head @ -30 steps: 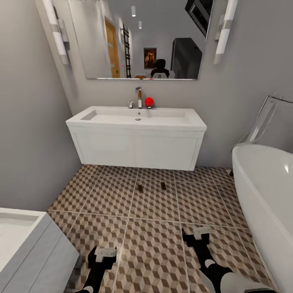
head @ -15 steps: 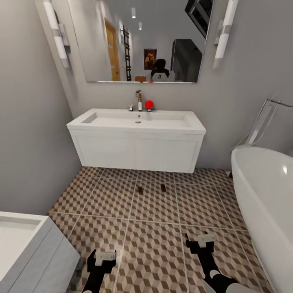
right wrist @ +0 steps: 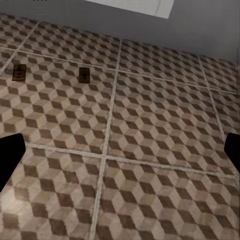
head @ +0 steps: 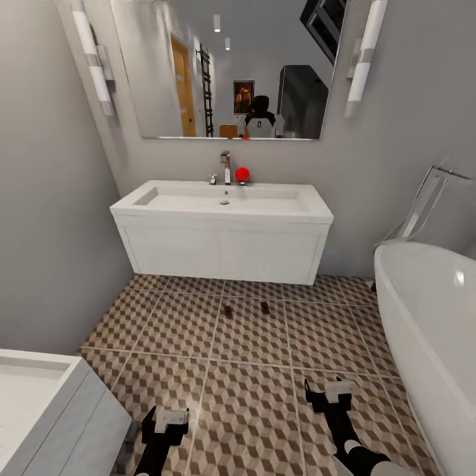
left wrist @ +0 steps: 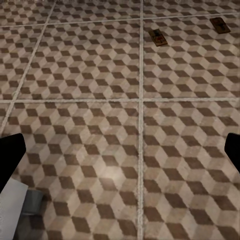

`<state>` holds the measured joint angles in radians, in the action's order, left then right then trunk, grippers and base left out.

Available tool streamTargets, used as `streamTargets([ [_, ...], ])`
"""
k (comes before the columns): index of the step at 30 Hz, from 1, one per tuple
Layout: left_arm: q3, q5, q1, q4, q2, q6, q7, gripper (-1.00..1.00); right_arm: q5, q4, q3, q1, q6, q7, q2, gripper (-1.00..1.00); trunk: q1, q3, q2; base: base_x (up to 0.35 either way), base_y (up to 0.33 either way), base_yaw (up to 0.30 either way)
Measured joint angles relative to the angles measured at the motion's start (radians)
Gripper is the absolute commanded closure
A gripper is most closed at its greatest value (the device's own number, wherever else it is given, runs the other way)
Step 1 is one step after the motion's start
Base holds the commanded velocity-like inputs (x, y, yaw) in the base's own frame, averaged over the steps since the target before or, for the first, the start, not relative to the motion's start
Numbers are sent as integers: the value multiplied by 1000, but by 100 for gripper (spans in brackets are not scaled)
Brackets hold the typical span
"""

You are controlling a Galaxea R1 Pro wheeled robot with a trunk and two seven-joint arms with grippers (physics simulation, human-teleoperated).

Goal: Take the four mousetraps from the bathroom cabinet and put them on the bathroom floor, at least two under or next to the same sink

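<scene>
Mousetraps (head: 228, 309) (head: 265, 307), two, lie on the bathroom floor (head: 251, 403) before the sink (head: 223, 235), long axes pointing sinkward. Both the left gripper (head: 170, 419) and right gripper (head: 335, 395) hang nearer me, jaws spread, empty.

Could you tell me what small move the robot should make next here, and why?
Probably turn away from the sink and head back for the cabinet. Two mousetraps, one and another, already lie on the tiled floor just in front of the sink, and both the left gripper and right gripper look open and empty, so two seem left to fetch.
</scene>
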<state>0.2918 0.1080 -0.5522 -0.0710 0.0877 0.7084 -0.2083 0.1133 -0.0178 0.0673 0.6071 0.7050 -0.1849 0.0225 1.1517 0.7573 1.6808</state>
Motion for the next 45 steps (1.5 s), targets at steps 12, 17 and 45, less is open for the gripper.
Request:
streamTargets([
  [12, -1, 0, 1, -1, -1, -2, 0, -100, -1, 0, 0, -1, 0, 0, 13, -100, -46, -38, -84, 0, 0, 0],
  [17, -1, 0, 1, -1, -1, -3, 0, -100, -2, 0, 0, -1, -1, 0, 11, -100, -65, -53, -119, 0, 0, 0],
  [45, -1, 0, 2, 1, 1, -5, 0, -100, -2, 1, 0, -2, -5, -12, 10, -100, -173, -141, -315, 0, 0, 0],
])
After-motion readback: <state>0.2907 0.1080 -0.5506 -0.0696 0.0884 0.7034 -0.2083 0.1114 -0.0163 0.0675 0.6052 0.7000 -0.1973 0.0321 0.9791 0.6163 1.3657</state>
